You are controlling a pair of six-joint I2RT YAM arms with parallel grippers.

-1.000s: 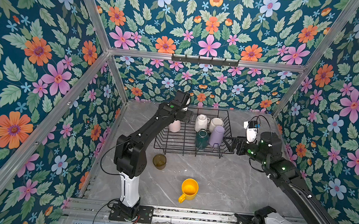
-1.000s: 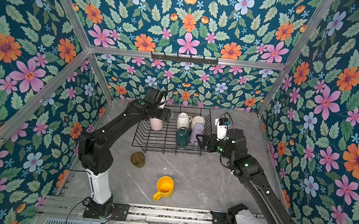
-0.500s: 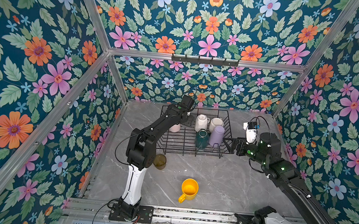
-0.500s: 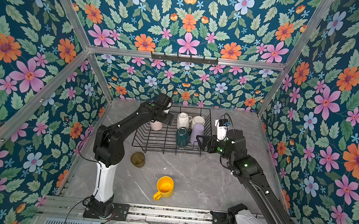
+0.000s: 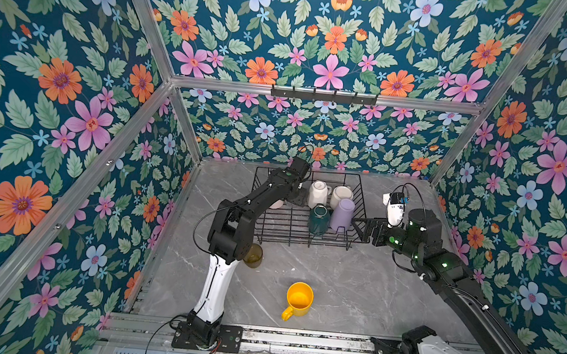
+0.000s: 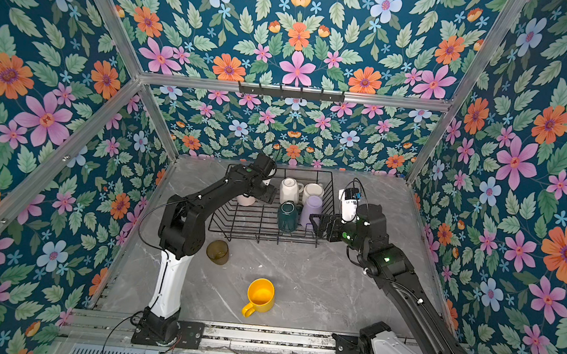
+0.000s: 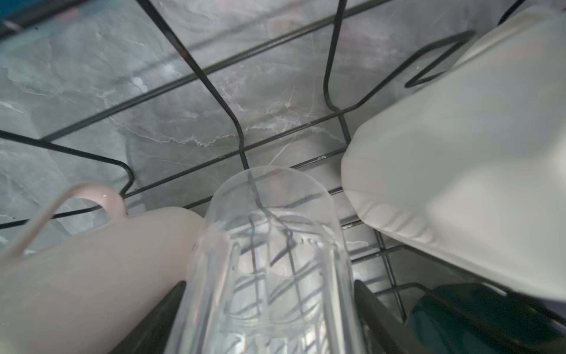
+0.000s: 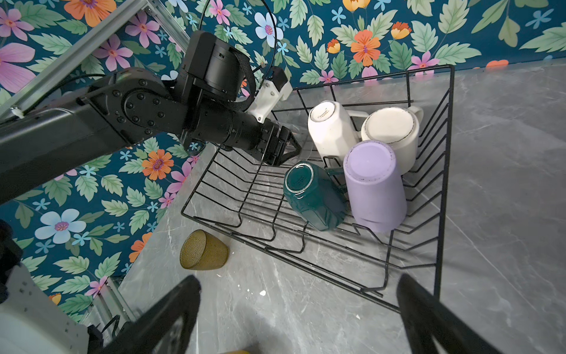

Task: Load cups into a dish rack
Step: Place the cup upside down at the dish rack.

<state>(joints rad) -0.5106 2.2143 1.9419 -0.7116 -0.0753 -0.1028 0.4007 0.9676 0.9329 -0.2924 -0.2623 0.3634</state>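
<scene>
Grey desk (image 5: 352, 291) carries the black rack (image 6: 253, 219) at the back; the right gripper (image 8: 297, 277) gapes wide and empty just off the rack's near right corner, and the left gripper (image 7: 269, 283) is inside the rack, clamped on the clear glass (image 7: 269, 214). In the rack's right part, bases showing: lilac tumbler (image 5: 341, 214), green mug (image 5: 319, 218), white mug (image 5: 318, 193), cream mug (image 5: 340, 194); the pink mug (image 6: 246, 200) is just beside the glass. Outside on the desk: yellow mug (image 5: 298, 298) upright near the front, olive tumbler (image 6: 218, 251) near the rack's left front corner.

The dish rack (image 8: 444, 184) is made of black wire. The clear glass (image 7: 269, 245) is seen smooth and transparent, the dark green mug (image 8: 315, 196) glossy, the lilac tumbler (image 8: 375, 184) matt.
</scene>
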